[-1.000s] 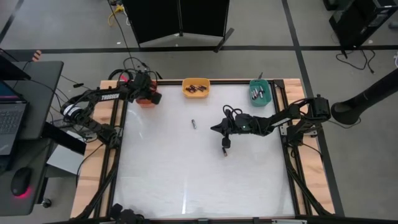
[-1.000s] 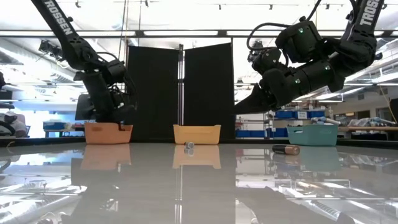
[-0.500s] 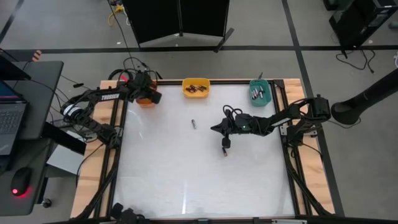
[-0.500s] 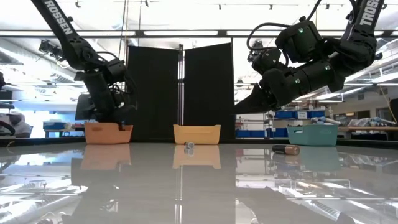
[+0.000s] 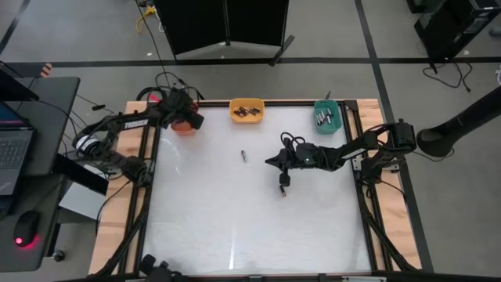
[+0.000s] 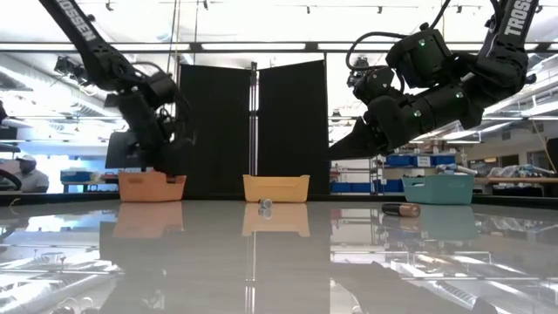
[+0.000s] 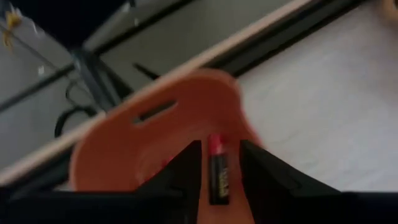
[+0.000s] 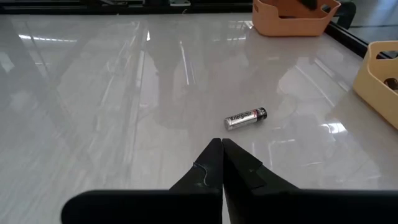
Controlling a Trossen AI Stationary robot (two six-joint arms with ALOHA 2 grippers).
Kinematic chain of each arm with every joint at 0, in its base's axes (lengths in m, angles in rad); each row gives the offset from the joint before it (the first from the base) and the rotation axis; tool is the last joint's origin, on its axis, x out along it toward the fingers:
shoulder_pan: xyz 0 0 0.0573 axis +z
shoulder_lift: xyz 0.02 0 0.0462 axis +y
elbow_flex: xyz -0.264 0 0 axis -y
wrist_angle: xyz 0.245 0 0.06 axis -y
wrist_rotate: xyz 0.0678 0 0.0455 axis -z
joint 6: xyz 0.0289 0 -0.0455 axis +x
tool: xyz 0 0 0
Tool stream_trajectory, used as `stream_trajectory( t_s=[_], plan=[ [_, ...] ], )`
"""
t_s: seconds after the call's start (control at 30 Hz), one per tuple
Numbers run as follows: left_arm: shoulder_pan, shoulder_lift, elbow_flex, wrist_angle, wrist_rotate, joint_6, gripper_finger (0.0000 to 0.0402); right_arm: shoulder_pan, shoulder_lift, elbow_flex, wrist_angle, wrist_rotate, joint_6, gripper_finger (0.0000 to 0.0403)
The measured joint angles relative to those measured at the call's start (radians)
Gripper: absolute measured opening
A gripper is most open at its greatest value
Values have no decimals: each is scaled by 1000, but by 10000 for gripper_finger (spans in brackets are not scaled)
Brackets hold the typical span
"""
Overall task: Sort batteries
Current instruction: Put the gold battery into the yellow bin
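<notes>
Left wrist view shows the left gripper (image 7: pixel 217 174) over the rectangular orange plastic bin (image 7: pixel 124 143), its narrowly spread fingers holding a small dark battery with a red end (image 7: pixel 217 168). Over mid-table, the right gripper (image 8: pixel 222 163) hangs with its fingers pressed together and nothing between them, aimed at a silvery cylindrical battery (image 8: pixel 245 118) lying loose on the glossy white table (image 5: pixel 235 219). That cell looks light, rigid and smooth, likely to roll; gripping across its middle seems safest.
</notes>
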Motion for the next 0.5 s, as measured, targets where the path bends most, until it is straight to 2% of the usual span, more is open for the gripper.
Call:
stream_trajectory(
  t_s=[0.27,0.37,0.5],
  plan=[
    [-84,-177,0,-17,9,31,47,0,0,0,4,13,4,9],
    [-135,-222,0,-18,77,85,20,0,0,0,9,22,4,9],
    [-214,-235,1,-20,239,171,6,0,0,0,21,22,4,9]
  ],
)
